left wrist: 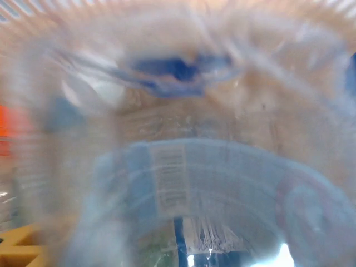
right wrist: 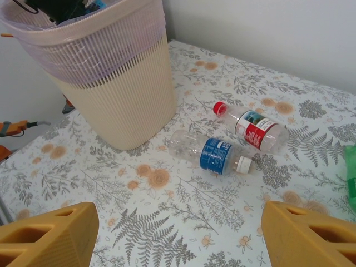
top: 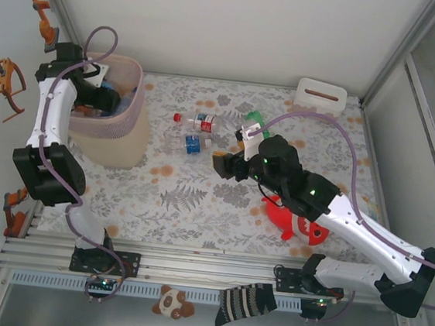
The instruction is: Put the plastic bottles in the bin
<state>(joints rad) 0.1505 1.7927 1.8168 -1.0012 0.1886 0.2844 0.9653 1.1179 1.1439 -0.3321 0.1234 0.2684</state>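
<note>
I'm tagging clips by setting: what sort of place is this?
Likely a robot test cell: an aluminium frame with white panels encloses the floral-covered table, and a metal rail at its near edge carries the arm bases.

Overhead, 2 wrist views; shared bin

Nothing legible anywhere. Right wrist view, centre: the red-capped bottle shows a red-and-teal label, its print too small to read. The white-capped bottle just below has a blue label, also unreadable. Left wrist view: the blurred bottle has a blue label with a white barcode-like panel, illegible.
</note>
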